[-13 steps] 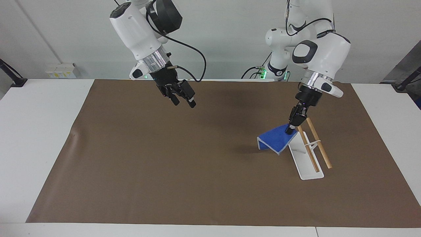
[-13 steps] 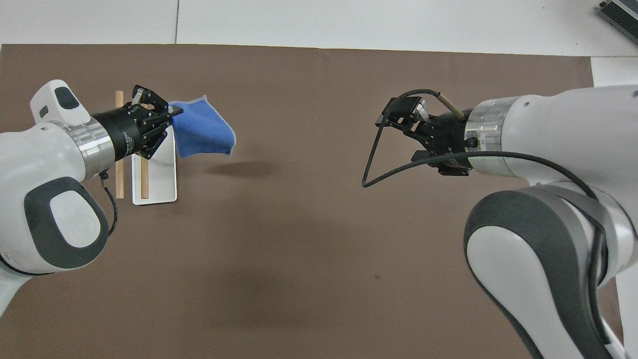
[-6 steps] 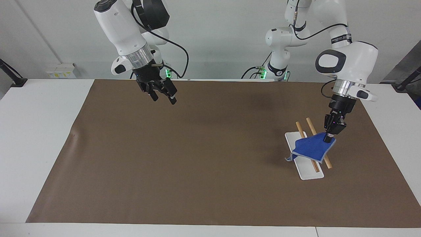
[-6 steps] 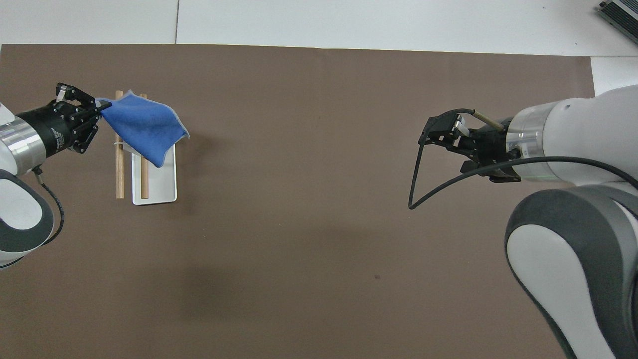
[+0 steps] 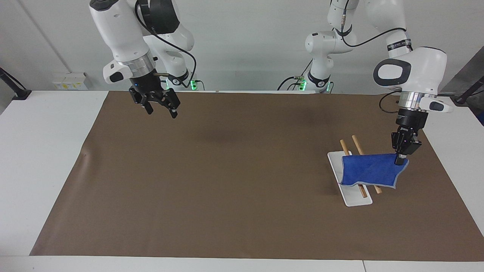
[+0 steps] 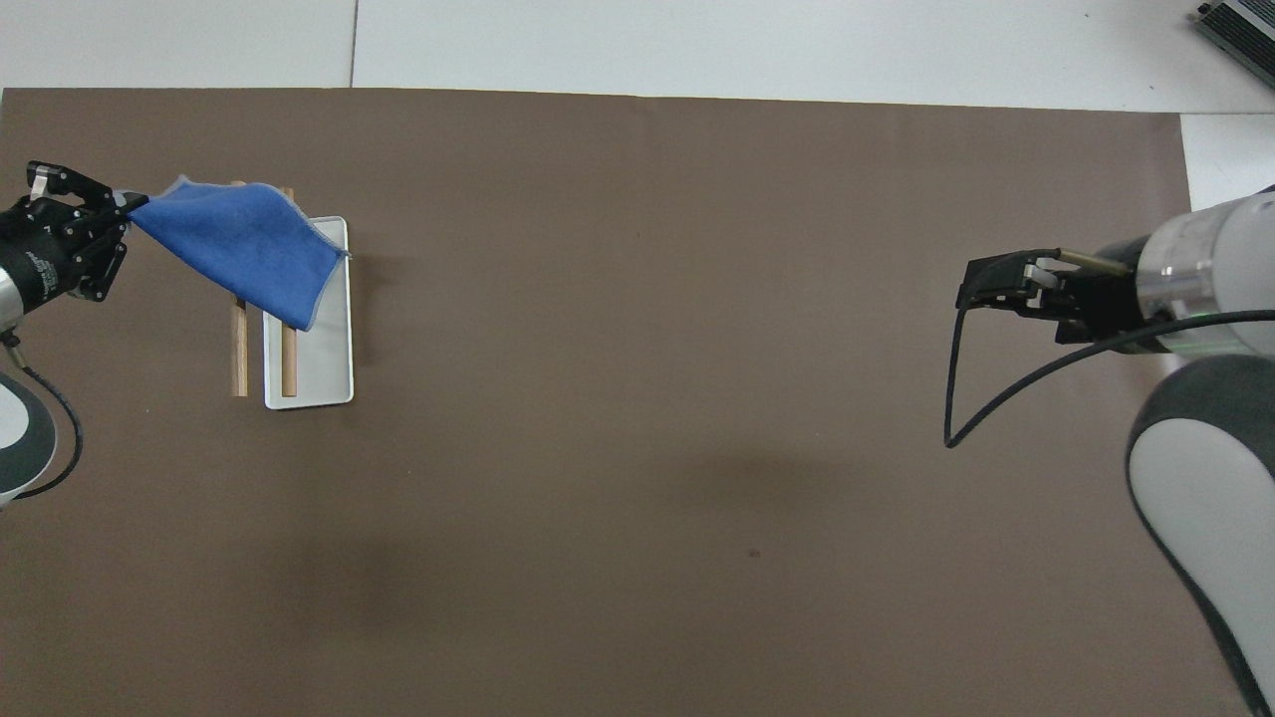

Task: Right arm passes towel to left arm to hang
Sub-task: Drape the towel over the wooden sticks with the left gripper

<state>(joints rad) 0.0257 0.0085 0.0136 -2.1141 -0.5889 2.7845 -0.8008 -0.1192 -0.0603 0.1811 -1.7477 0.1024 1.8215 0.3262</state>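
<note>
While it is pinched by one corner, the blue towel (image 5: 368, 170) (image 6: 239, 244) hangs draped across the two wooden rods (image 5: 359, 166) (image 6: 239, 344) of a small rack, its lower edge trailing over the rack's white base (image 5: 353, 196) (image 6: 319, 368). That rack stands on the brown mat (image 5: 227, 181) (image 6: 637, 398) toward the left arm's end of the table, and it serves as the landmark for everything else. The left gripper (image 5: 401, 160) (image 6: 125, 204) has its fingers pressed together on the towel's corner, just beside the rack on the side toward the table's end, with the left arm (image 5: 414, 75) descending at a slant above it. The cloth stretches from that pinched corner across both rods, covering the ends of them that lie farther from the robots in the overhead view, while the nearer ends of the rods show bare. Well apart from the rack, toward the right arm's end of the table, the right gripper (image 5: 162, 111) (image 6: 996, 284) hovers over the mat with its fingers spread and nothing between them; a green light shows on its mount. The right arm (image 5: 121, 34) rises from there, a black cable (image 6: 996, 388) looping from its wrist. Around the mat lies the white tabletop (image 5: 45, 151) (image 6: 697, 40).
</note>
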